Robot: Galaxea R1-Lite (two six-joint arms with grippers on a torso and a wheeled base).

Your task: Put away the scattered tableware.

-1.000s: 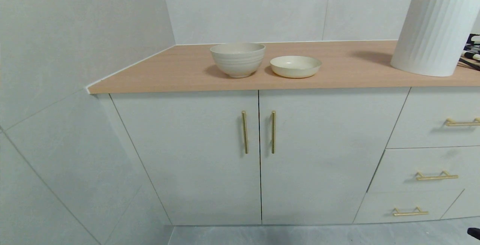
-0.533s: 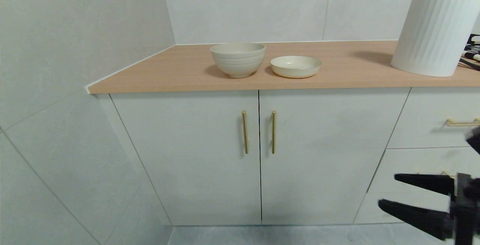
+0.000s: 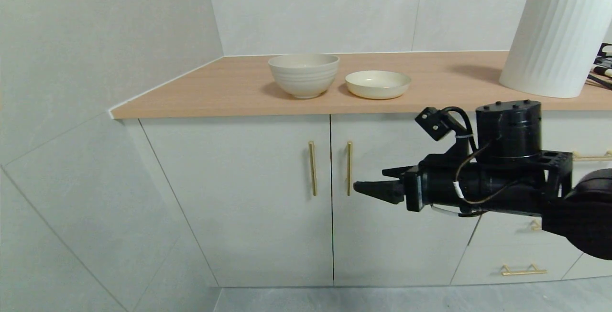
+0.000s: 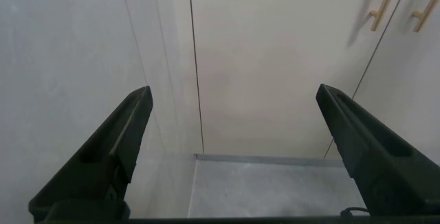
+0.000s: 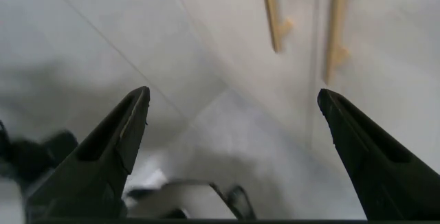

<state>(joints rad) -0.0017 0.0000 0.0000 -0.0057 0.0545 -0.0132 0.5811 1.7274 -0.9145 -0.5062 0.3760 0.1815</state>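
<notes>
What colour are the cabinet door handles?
The door handles are gold, best seen in the head view.

ribbed container (image 3: 550, 44) cropped; dark items (image 3: 603, 66), perhaps utensils

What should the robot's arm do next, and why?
Probably ease the right gripper a little closer to the gold handle of the right door and close on it. It is open and points at that handle without touching it. The door is shut, and the bowl and dish sit on the countertop, so a cupboard likely needs opening first.
</notes>
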